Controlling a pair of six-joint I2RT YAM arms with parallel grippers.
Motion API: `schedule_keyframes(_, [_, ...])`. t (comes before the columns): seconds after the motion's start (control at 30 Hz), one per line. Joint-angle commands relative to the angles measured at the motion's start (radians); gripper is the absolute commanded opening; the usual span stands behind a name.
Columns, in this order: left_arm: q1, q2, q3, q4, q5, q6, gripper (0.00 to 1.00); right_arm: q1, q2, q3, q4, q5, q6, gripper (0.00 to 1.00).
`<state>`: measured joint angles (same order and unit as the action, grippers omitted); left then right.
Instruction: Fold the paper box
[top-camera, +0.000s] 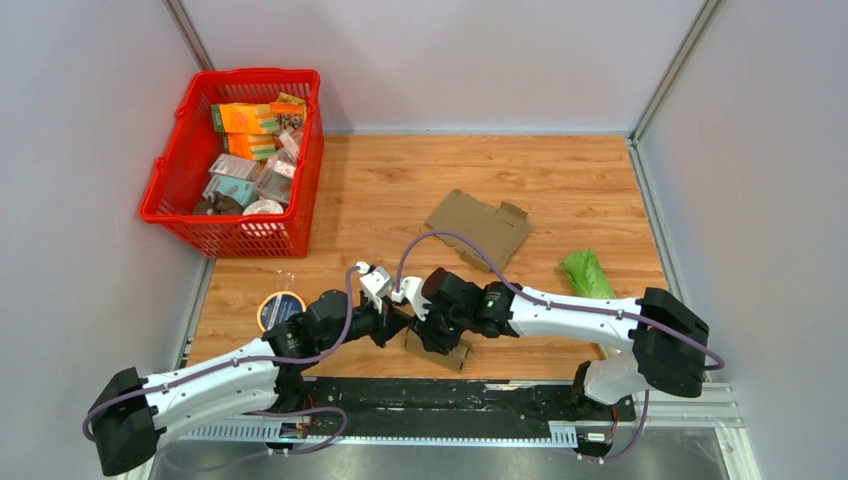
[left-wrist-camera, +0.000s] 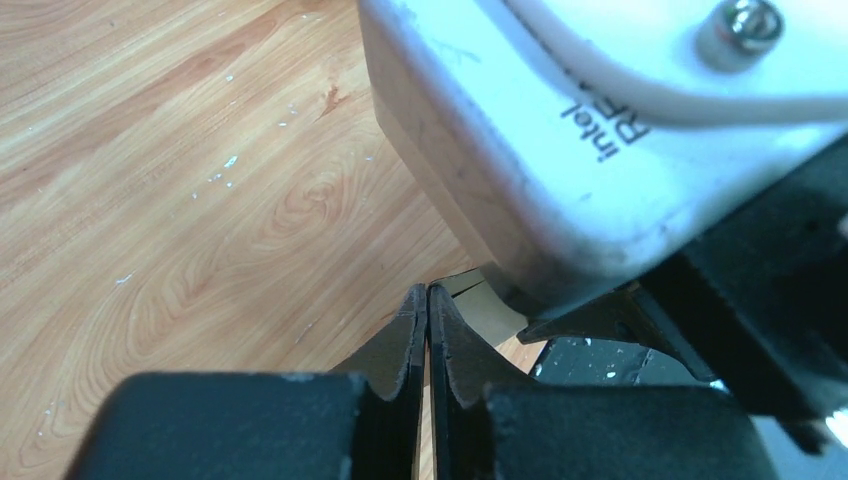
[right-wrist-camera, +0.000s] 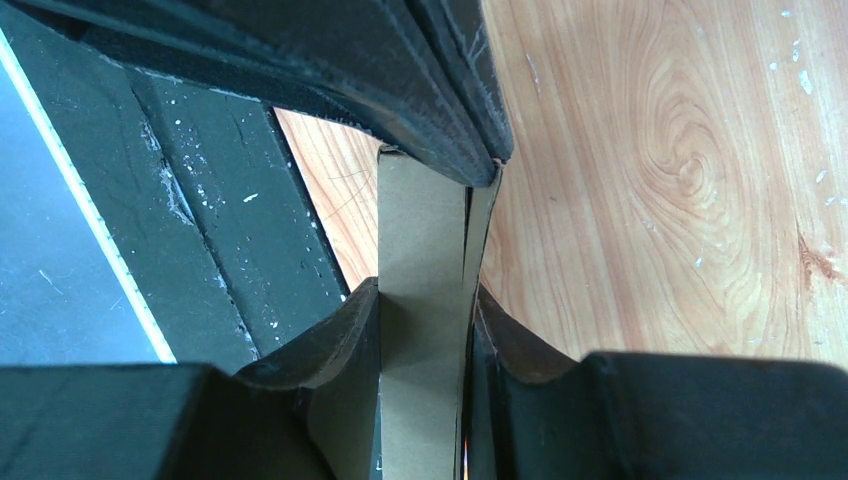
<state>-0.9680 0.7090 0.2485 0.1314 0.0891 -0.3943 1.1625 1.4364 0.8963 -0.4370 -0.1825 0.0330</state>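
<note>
1. Top view: you're looking at the paper box (top-camera: 445, 350) lying well apart from the red basket (top-camera: 250, 235), nearer the arm bases & off to the basket's right. Both grippers are meeting over it.
2. Top view: the right gripper (top-camera: 425, 335) is sitting on the box. The left gripper (top-camera: 395, 320) is coming in from the basket side, tips just beside the right one's. You can't read either jaw state from up here.
3. Top view, other stuff: a flat cardboard sheet (top-camera: 480, 225) is lying to the basket's right, farther from the bases than the box. A green leafy item (top-camera: 588, 275) is lying further right again. A round roll (top-camera: 280, 310) is sitting near the basket's front wall.
4. Left wrist: you're seeing the jaws pressed together, fingertips (left-wrist-camera: 415, 320) touching, w/ nothing showing between them. A white camera housing (left-wrist-camera: 560, 150) is filling the frame right beyond the tips, wood table (left-wrist-camera: 200, 200) beside it.
5. Right wrist: the right gripper (right-wrist-camera: 425, 300) is clamping the paper box (right-wrist-camera: 420, 240) edge-on, both pads tight against its sides. It's reading as two cardboard layers, w/ a thin slit between them.
6. Right wrist: the box's far edge is butting against the left gripper's fingers (right-wrist-camera: 420, 90). The black base rail (right-wrist-camera: 200, 200) is showing beside it.
</note>
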Motion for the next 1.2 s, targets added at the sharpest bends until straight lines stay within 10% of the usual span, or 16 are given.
schedule_keyframes(0.0, [0.003,0.029,0.064,0.031,0.044,0.009,0.06,0.006,0.010,0.012,0.017,-0.014,-0.004,0.19])
schedule_keyframes(0.8, [0.003,0.030,0.057,0.007,0.054,0.025,0.16,0.006,0.025,0.024,0.015,-0.002,-0.001,0.18])
schedule_keyframes(1.17, [-0.069,0.043,0.061,-0.007,-0.041,-0.015,0.00,0.008,0.041,0.030,0.041,0.090,0.047,0.22])
